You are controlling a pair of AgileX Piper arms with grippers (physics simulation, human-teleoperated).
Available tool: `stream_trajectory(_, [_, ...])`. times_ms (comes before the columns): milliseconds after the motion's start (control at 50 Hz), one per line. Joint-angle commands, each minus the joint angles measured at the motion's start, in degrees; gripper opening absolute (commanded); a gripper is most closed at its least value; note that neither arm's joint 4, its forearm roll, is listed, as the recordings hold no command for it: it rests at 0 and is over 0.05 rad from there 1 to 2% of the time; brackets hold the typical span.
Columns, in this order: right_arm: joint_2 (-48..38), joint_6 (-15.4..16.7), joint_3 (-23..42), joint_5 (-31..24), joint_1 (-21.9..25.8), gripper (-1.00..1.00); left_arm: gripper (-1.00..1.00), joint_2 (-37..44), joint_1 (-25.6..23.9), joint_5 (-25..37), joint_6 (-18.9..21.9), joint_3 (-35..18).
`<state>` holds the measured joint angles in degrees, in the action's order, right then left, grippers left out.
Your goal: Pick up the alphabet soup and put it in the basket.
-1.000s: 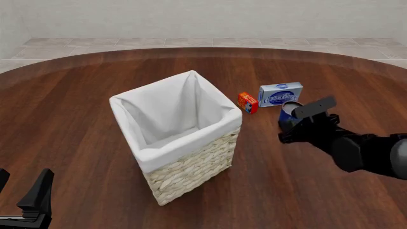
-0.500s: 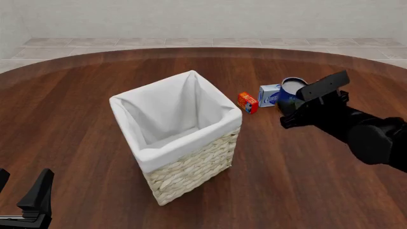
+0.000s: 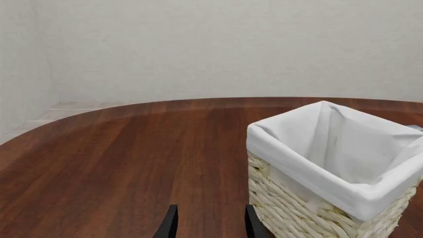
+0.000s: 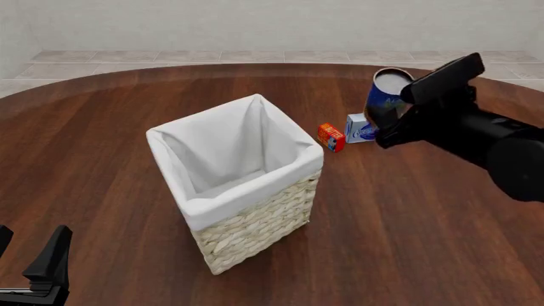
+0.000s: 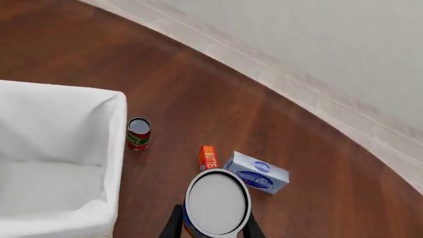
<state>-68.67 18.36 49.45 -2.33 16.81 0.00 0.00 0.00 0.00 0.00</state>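
My right gripper (image 4: 389,115) is shut on the alphabet soup (image 4: 386,92), a small blue can with a silvery top, and holds it high above the table, to the right of the basket. In the right wrist view the can's top (image 5: 217,202) sits between my fingers. The basket (image 4: 234,178), tall pale wicker with white lining, stands at the table's middle; it also shows in the left wrist view (image 3: 330,168) and the right wrist view (image 5: 59,158). My left gripper (image 4: 30,271) is open and empty at the near left; it also shows in the left wrist view (image 3: 208,224).
A small orange-red box (image 4: 330,137) and a blue-and-white box (image 4: 360,129) lie on the table below the held can. The right wrist view also shows a red-and-green can (image 5: 138,133) standing beside the basket, hidden in the front view.
My right gripper has risen with the alphabet soup, lifting it off the table and up past the blue-and-white box. The left arm has not moved.
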Motion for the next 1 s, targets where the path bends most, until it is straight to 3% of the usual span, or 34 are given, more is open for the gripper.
stream_trajectory(20, [0.0, -0.9, 3.3, -1.5, 3.0, -1.0, 1.0, 0.0, 0.0, 0.0, 0.0, 0.0])
stream_trajectory(520, [-5.0, -1.9, 10.3, -1.9, 11.4, -1.0, 1.0, 0.0, 0.0, 0.0, 0.0, 0.0])
stream_trajectory(1000, [-9.2, -2.0, 13.7, -1.9, 15.0, -1.0, 1.0, 0.0, 0.0, 0.0, 0.0, 0.0])
